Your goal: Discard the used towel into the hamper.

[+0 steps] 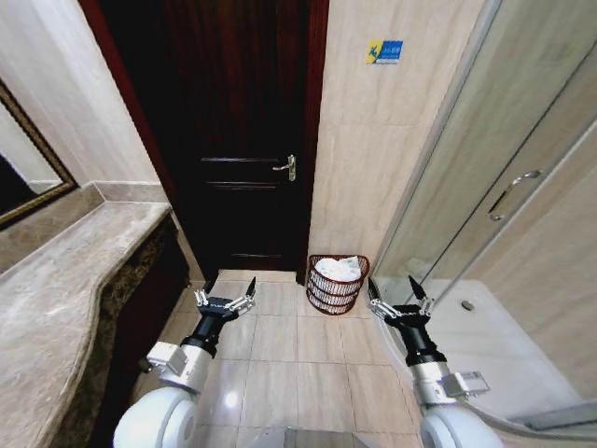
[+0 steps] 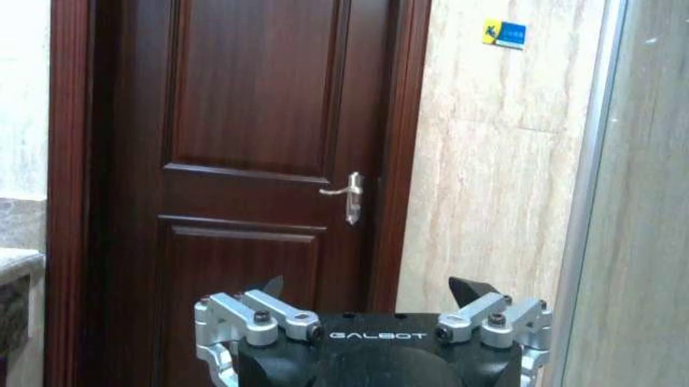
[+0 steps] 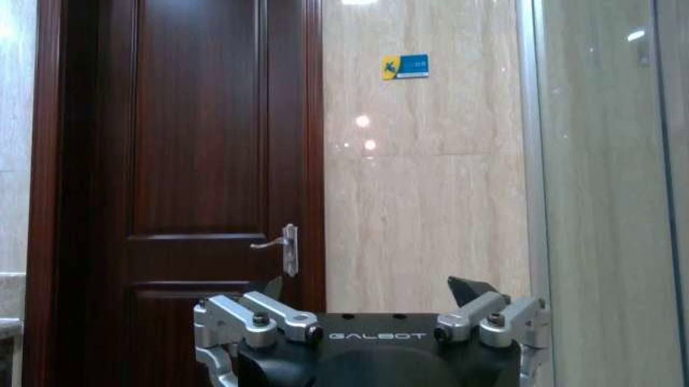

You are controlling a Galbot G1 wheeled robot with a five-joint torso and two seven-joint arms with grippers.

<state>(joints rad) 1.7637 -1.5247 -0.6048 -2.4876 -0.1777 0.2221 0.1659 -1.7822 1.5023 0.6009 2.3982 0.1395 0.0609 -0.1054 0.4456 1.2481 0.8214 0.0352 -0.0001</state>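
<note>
The hamper (image 1: 337, 291), a small round dark red-brown wire basket, stands on the tiled floor against the beige wall, just right of the door. A white towel (image 1: 338, 269) lies bunched inside it, showing above the rim. My left gripper (image 1: 230, 289) hangs open and empty over the floor, left of the hamper and nearer to me. My right gripper (image 1: 392, 285) is open and empty too, just right of the hamper. In the left wrist view the left gripper (image 2: 369, 286) faces the door. In the right wrist view the right gripper (image 3: 366, 284) faces the door and wall.
A dark wooden door (image 1: 242, 140) with a metal handle (image 1: 287, 167) is shut straight ahead. A marble counter (image 1: 56, 289) with a framed mirror (image 1: 23, 177) runs along the left. A glass shower enclosure (image 1: 504, 215) with a white base borders the right. Tiled floor (image 1: 289, 355) lies between.
</note>
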